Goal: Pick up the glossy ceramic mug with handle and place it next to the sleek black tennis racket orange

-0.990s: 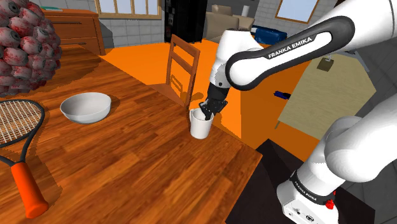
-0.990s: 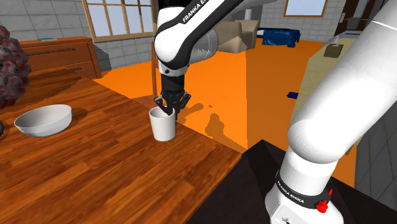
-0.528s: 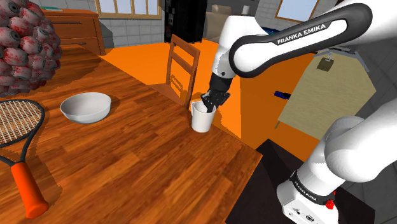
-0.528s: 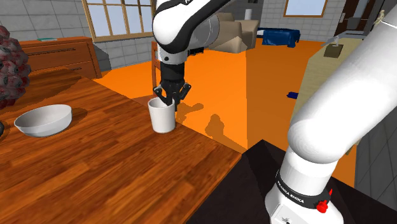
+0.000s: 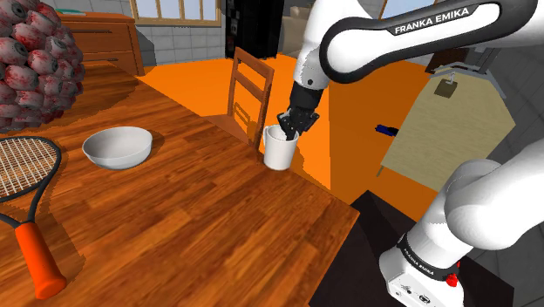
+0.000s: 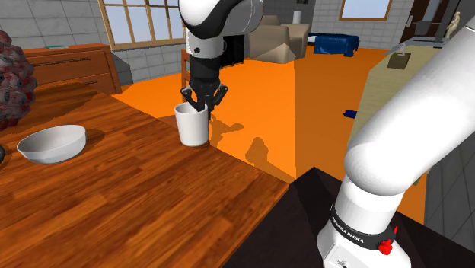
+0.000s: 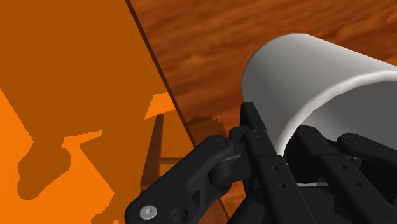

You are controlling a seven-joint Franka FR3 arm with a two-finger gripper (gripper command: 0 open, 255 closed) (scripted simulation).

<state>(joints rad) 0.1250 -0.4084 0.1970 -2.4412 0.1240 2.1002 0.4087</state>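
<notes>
1 wooden table (image 5: pixel 174 227) carries everything; its near and left parts run off the shoulder view. White arm (image 5: pixel 410 26) arches in from the upper right, its upper links cut by the frame. Black racket (image 5: pixel 22 170) lies at the shoulder view's left edge, its head half cropped, orange grip (image 5: pixel 39 257) pointing toward the camera. Wooden chair (image 5: pixel 248 87) stands at the table edge that borders the orange floor (image 5: pixel 349 148); its seat is hidden behind the tabletop. White bowl (image 5: pixel 117 146) sits upright between racket and mug, well apart from both. White mug (image 5: pixel 279 153) is upright near that same table edge, just in front of the chair and well apart from the racket. Its handle is hard to make out, and I cannot tell whether its base touches the wood. Gripper (image 5: pixel 290 131) comes down on the mug's rim and is clamped on its wall. In the wrist view 1 finger (image 7: pixel 261 153) lies outside the wall and the other inside, the outer tip in plain view.
</notes>
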